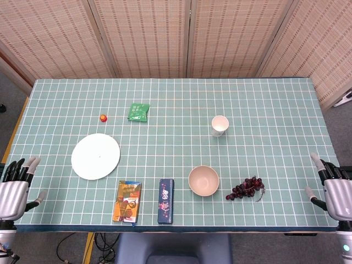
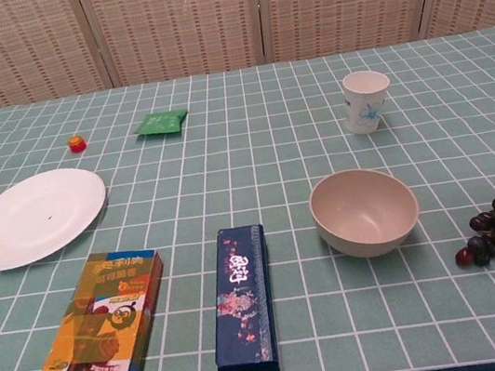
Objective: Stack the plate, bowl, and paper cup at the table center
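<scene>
Both my hands, left [image 1: 15, 190] and right [image 1: 335, 190], are hanging empty, fingers apart; I'm aiming to slide under the plate [image 1: 95, 156] rim first.

Both the left hand [image 1: 15, 190] and right hand [image 1: 333, 188] have silver-grey metallic shells with dark fingers tipped in pale grey.

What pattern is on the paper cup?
The paper cup is white with a small blue floral print on its side, clearest in the chest view.
</scene>
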You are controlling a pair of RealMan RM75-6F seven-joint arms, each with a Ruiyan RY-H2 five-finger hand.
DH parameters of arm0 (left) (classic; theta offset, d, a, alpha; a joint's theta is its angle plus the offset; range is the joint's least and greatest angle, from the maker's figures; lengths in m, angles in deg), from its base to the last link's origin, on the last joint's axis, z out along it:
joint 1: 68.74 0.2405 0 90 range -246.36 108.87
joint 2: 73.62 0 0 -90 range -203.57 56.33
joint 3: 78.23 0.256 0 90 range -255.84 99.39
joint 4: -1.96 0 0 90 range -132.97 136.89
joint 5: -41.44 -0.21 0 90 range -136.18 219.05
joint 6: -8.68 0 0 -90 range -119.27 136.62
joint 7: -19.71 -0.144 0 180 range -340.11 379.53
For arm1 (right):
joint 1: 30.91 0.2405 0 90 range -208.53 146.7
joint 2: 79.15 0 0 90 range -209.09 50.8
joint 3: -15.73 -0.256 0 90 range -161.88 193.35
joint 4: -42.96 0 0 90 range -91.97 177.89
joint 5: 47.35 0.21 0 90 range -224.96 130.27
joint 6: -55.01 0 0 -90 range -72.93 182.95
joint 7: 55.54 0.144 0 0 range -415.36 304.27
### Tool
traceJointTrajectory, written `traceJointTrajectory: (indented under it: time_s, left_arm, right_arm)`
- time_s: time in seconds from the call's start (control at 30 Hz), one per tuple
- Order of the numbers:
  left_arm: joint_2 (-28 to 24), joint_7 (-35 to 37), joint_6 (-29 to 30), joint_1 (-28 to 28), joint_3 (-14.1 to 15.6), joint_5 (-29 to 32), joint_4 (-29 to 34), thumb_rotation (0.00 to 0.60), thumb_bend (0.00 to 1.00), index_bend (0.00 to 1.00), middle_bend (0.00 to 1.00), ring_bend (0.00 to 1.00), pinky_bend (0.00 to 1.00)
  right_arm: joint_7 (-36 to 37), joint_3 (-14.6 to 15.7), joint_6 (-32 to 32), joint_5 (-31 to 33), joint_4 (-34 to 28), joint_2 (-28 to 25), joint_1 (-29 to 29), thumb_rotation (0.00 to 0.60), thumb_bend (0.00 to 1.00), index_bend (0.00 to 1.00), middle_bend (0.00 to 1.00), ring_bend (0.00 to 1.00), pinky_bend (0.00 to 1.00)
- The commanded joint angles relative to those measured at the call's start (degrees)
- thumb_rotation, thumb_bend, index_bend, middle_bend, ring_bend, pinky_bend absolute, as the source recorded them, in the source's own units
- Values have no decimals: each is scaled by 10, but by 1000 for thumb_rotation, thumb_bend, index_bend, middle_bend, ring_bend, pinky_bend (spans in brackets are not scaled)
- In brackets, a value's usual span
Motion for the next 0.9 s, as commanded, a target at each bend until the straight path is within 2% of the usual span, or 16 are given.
traceJointTrajectory:
  time_s: [0.03,0.9]
  left_arm:
    - [-1,-2,-2,-1,1,0,1,600,269,39,0,26,55]
    - [6,17,-2,-14,1,-21,-22,600,269,62,0,42,55]
  right_arm:
    - [1,0,1,0,1,1,0,600,278,65,177,182,252]
    - [8,-12,-34,-11,5,-1,-8,600,278,65,177,182,251]
